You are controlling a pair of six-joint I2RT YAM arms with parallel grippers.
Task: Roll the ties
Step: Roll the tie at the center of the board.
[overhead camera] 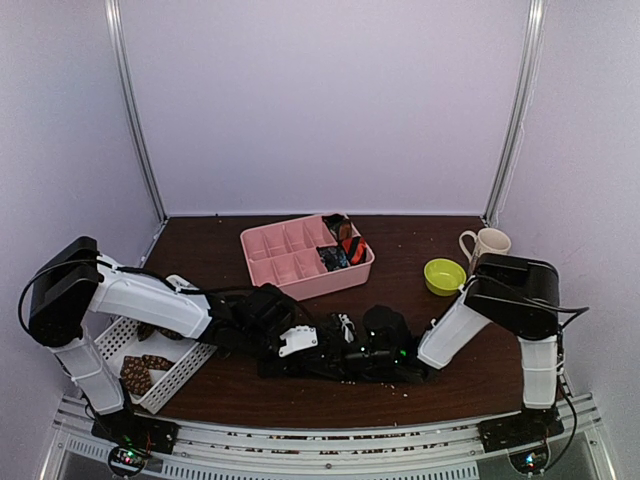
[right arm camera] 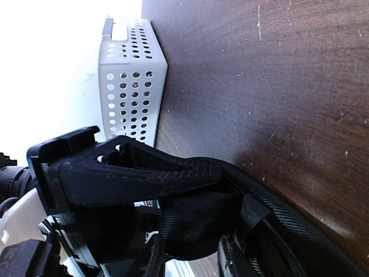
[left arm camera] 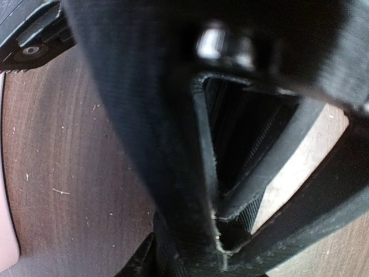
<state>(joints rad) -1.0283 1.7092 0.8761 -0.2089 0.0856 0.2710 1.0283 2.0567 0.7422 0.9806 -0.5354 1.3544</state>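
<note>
We are working partway through: coils (overhead camera: 342, 245) are sitting in the pink tray's (overhead camera: 275, 250) right cells, and brown ties (overhead camera: 140, 372) are lying near-left of it, seemingly unrolled. Just nearer than the tray, the right gripper (overhead camera: 388, 350) is clamping the black tie (overhead camera: 335, 365); the left gripper's (overhead camera: 305, 345) hold we cannot tell.

A plain black fabric necktie (overhead camera: 345, 368) is bunched on the dark wooden table (overhead camera: 420, 240), with the left gripper (overhead camera: 318, 345) and right gripper (overhead camera: 372, 348) set over it. Rolled striped ties (overhead camera: 342, 245) are held in a pink plastic divided tray (overhead camera: 285, 255)
</note>
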